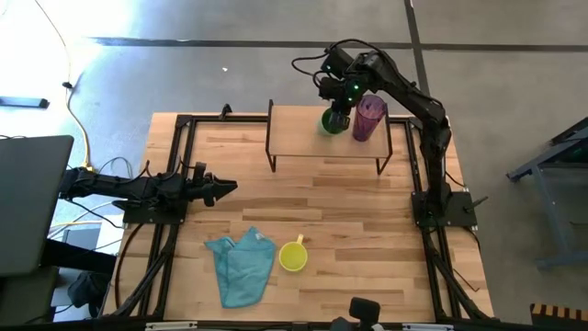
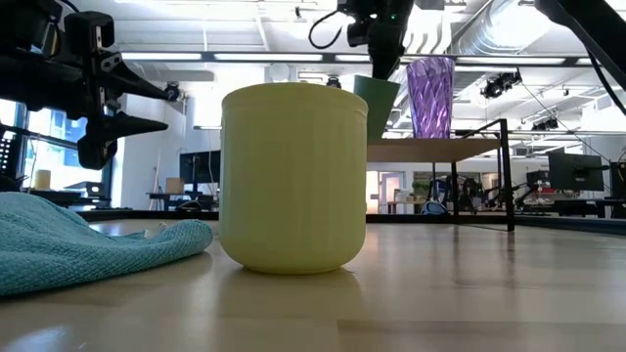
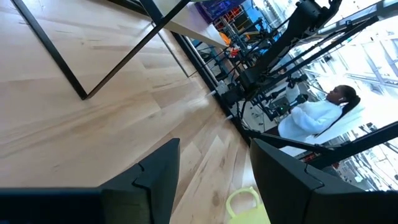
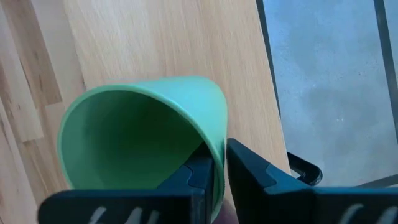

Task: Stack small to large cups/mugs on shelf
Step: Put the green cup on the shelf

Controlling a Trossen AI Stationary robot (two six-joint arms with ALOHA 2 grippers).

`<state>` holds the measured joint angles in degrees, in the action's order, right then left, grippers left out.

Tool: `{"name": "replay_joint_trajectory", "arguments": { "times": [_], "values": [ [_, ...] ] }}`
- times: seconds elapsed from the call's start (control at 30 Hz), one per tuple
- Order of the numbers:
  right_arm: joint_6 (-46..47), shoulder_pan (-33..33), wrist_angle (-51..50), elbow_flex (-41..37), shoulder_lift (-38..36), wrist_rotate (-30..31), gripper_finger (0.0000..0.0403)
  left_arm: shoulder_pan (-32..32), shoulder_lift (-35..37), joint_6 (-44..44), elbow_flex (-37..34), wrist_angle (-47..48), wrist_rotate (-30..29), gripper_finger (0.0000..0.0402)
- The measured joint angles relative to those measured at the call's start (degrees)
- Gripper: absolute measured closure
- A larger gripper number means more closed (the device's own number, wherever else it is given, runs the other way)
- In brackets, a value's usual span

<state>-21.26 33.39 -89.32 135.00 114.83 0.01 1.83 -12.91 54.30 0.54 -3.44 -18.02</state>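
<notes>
- Overhead, the right gripper [image 1: 336, 108] reaches over the middle of the shelf [image 1: 303, 138], its fingers clamped on the rim of the green cup [image 1: 333, 122].
- Seen from the right wrist, the two dark fingers pinch the wall of the green cup [image 4: 143, 134], one inside and one outside, with the light wood of the shelf [image 4: 161, 37] below it.
- Just beside the green cup, the purple tumbler [image 1: 368, 118] stands upright on the shelf, near its right end; from table height the two appear side by side, the purple tumbler [image 2: 430, 96] to the right.
- Nearer the front edge of the table [image 1: 349, 221], the yellow mug [image 1: 293, 256] sits upright, well apart from the shelf, with the teal cloth [image 1: 241, 265] just beside it on the left.
- Meanwhile the left gripper [image 1: 220, 189] waits over the table's left side, its fingers [image 3: 155, 180] spread apart and holding nothing.
- Beyond the table, the left wrist view catches a person in a white top [image 3: 314, 118].
</notes>
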Motion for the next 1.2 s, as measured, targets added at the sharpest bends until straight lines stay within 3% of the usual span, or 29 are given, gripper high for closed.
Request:
{"name": "replay_joint_trajectory", "arguments": {
  "times": [0.7, 1.2],
  "values": [
    [0.4, 1.1, 0.4, 0.0, 0.7, -2.5, 0.0365, 0.0, 0.0, 0.0, 0.0, 0.0, 0.5, 0.0218],
    [0.3, 1.9, 2.0, 0.0, 0.7, -3.0, 0.0321, 0.0, 0.0, 0.0, 0.0, 0.1, 0.5, 0.0218]
  ]
}}
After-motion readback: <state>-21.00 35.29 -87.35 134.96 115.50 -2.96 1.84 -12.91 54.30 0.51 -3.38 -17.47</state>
